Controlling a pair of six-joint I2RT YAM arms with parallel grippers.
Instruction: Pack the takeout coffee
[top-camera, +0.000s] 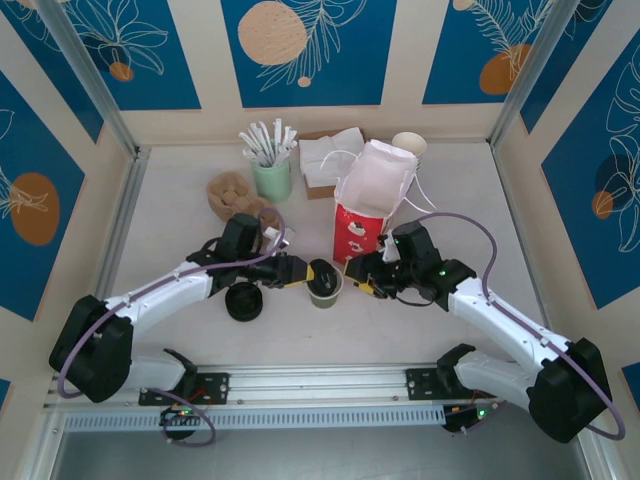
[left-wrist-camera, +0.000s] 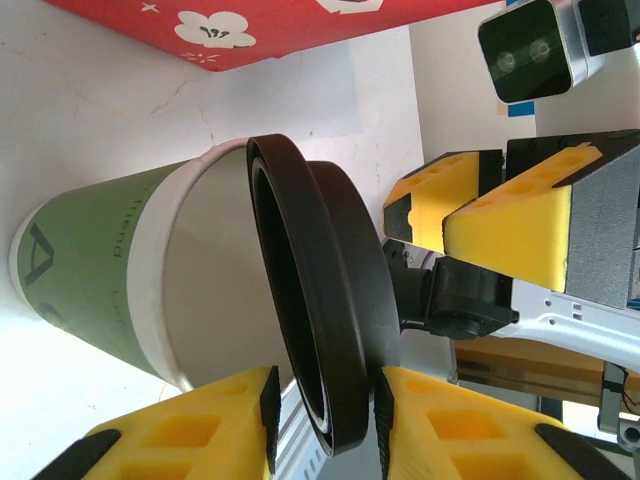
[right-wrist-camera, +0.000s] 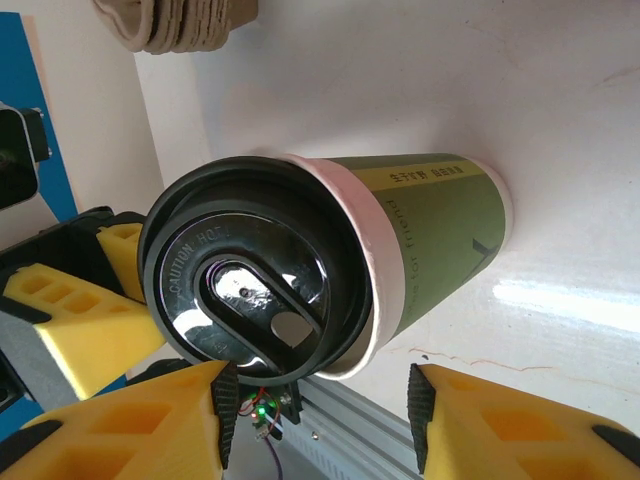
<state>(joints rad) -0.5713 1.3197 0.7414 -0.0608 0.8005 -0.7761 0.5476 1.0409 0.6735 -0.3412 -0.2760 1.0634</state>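
Note:
The takeout coffee (top-camera: 326, 290) stands at mid-table, an olive-green paper cup (left-wrist-camera: 90, 270) with a cream rim. Its black lid (left-wrist-camera: 330, 300) sits askew over the mouth, leaving part of the rim (right-wrist-camera: 375, 250) bare. My left gripper (top-camera: 303, 272) reaches it from the left. Its jaws (left-wrist-camera: 327, 405) straddle the lid's edge with a gap on one side, so it is open. My right gripper (top-camera: 356, 274) faces it from the right. It is open too (right-wrist-camera: 320, 398), with the cup just beyond its pads and untouched. The red-and-white bag (top-camera: 366, 215) stands open behind the cup.
A low stack of black lids (top-camera: 245, 300) lies left of the cup, under my left arm. Along the back stand a green holder of stirrers (top-camera: 270, 178), brown carriers (top-camera: 233, 193), napkins (top-camera: 325, 158) and stacked cups (top-camera: 410, 145). The metal rail (top-camera: 320, 385) runs along the near edge.

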